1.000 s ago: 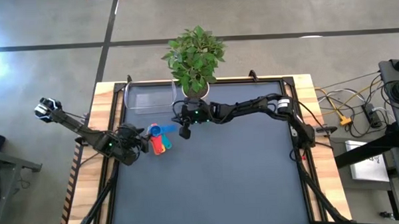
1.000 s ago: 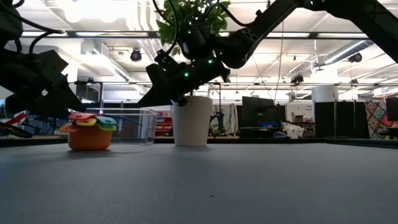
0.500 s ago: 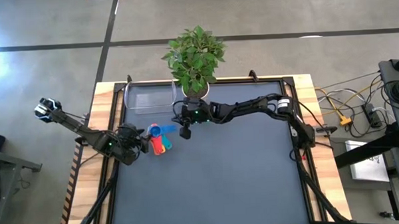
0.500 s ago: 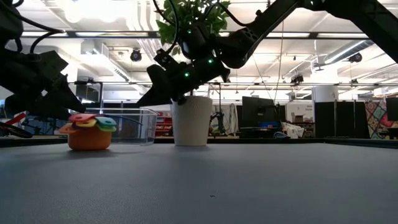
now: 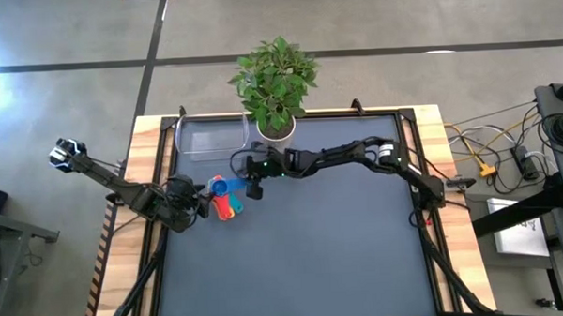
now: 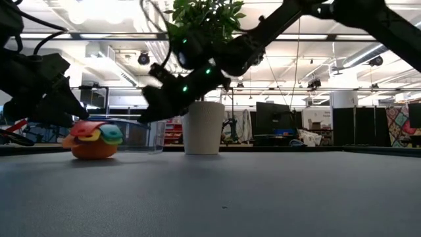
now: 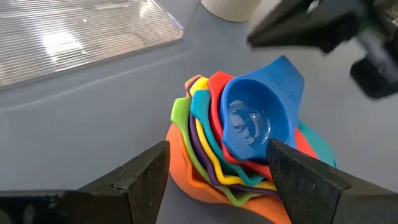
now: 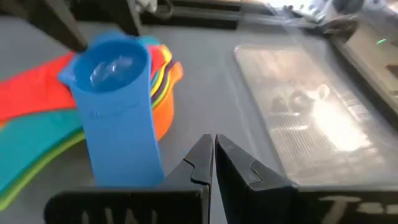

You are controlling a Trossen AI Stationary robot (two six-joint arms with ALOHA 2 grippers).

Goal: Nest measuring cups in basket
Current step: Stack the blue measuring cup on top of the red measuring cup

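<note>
The measuring cups (image 7: 242, 143) sit nested in one stack on the table, orange outermost and blue innermost. The stack is tilted, its mouths facing my left gripper, and the orange cup's bottom (image 6: 92, 150) rests on the table. My left gripper (image 7: 219, 149) is open, with one finger on each side of the stack (image 5: 225, 196). My right gripper (image 8: 214, 146) is shut and reaches in from the right, beside the blue cup's handle (image 8: 121, 130). The clear basket (image 5: 210, 140) lies behind the stack near the far edge, with nothing in it. My left gripper stands with its fingers (image 7: 146, 177) level on both sides of the orange cup (image 7: 186, 186); I cannot tell whether they touch it. My right gripper's shut fingers (image 8: 200, 163) lie along the blue handle (image 8: 143, 162), slanting down from the table's right; I cannot tell whether they touch it.
A plant in a white pot (image 5: 277, 128) stands at the far edge, right of the basket (image 6: 141, 131) and just behind my right arm. The dark mat toward the near and right edges is bare. Wooden strips (image 5: 149, 134) frame the table.
My right gripper has moved toward the table's left and down, up to the stack's handles. The nested stack has tipped: its handles, lying flat before, now slant downward and its mouths face my left gripper. The orange base has stayed where it was.
</note>
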